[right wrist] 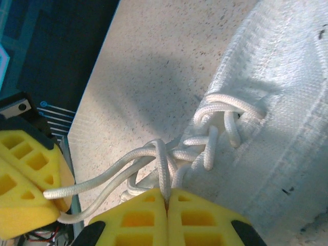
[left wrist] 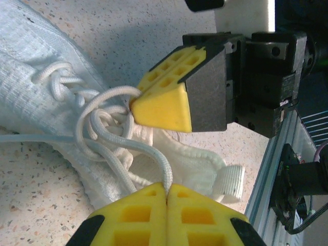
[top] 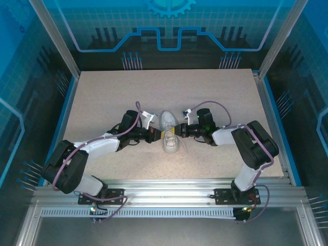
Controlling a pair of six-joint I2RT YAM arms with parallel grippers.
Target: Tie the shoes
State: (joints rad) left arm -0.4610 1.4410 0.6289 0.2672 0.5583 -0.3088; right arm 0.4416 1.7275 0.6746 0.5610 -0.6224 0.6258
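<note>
A small white sneaker (top: 169, 134) lies in the middle of the table, toe toward the back, with both grippers meeting over its laces. My left gripper (left wrist: 167, 187) is shut on a white lace (left wrist: 148, 154) that rises from the knot area. From the other side, my right gripper (right wrist: 167, 193) is shut on another strand of lace (right wrist: 163, 164). In the top view the left gripper (top: 160, 136) and right gripper (top: 179, 132) flank the shoe. Loops of lace (left wrist: 97, 125) lie tangled over the tongue. The shoe's heel tab (left wrist: 229, 183) points toward the near rail.
The speckled table (top: 154, 87) spreads out round the shoe on all sides. An aluminium rail (top: 169, 187) runs along the near edge, and blue panels (top: 169, 31) wall the back and sides.
</note>
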